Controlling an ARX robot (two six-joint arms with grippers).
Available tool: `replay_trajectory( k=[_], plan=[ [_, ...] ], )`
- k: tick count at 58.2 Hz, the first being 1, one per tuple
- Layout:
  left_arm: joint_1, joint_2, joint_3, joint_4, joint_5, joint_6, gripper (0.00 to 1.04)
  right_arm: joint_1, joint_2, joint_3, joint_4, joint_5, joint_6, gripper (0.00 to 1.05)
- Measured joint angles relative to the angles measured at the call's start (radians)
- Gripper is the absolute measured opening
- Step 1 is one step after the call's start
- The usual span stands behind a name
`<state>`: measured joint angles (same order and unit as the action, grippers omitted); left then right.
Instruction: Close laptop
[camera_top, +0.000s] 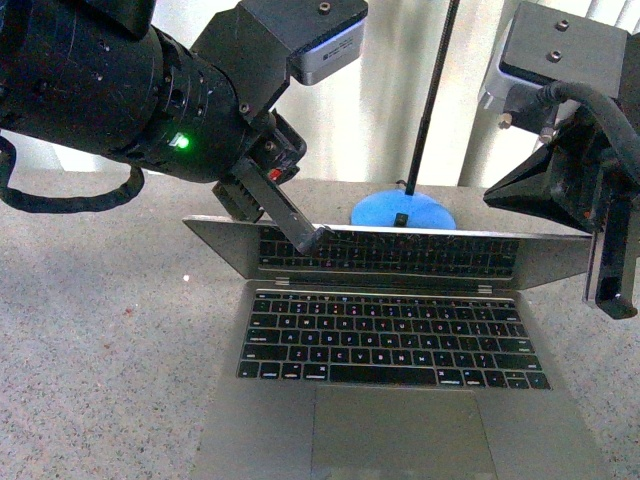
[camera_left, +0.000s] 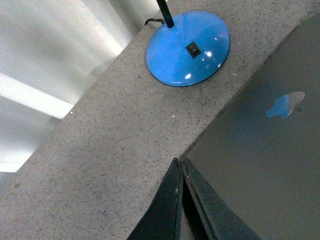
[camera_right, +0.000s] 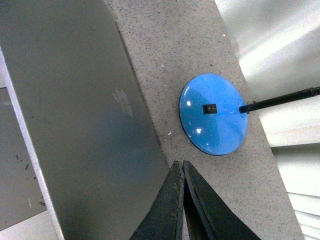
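The grey-silver laptop (camera_top: 400, 400) lies on the speckled table with its lid standing open, the black keys (camera_top: 392, 343) uncovered. My left gripper (camera_top: 312, 240) is shut and empty, its tip resting on the lid's upper edge left of centre. In the left wrist view the shut left gripper (camera_left: 178, 161) sits at the lid's upper edge, with the apple logo (camera_left: 285, 105) showing on the grey lid. My right gripper (camera_top: 612, 300) is shut and empty, hanging at the lid's right end. In the right wrist view the right gripper (camera_right: 179, 163) lies beside the lid's (camera_right: 85, 115) corner.
A blue round lamp base (camera_top: 402, 211) with a black pole stands just behind the laptop; it also shows in the left wrist view (camera_left: 189, 47) and the right wrist view (camera_right: 214, 114). White curtains hang behind the table's far edge.
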<state>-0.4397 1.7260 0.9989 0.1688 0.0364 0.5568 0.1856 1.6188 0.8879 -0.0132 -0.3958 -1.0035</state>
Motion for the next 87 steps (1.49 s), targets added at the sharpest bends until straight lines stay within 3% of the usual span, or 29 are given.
replay_trajectory(
  k=[87],
  plan=[
    [0.006,0.013,-0.126,0.062,0.019,-0.019,0.04,0.056,0.018,-0.094,0.016,0.013,-0.019,0.03]
  ],
)
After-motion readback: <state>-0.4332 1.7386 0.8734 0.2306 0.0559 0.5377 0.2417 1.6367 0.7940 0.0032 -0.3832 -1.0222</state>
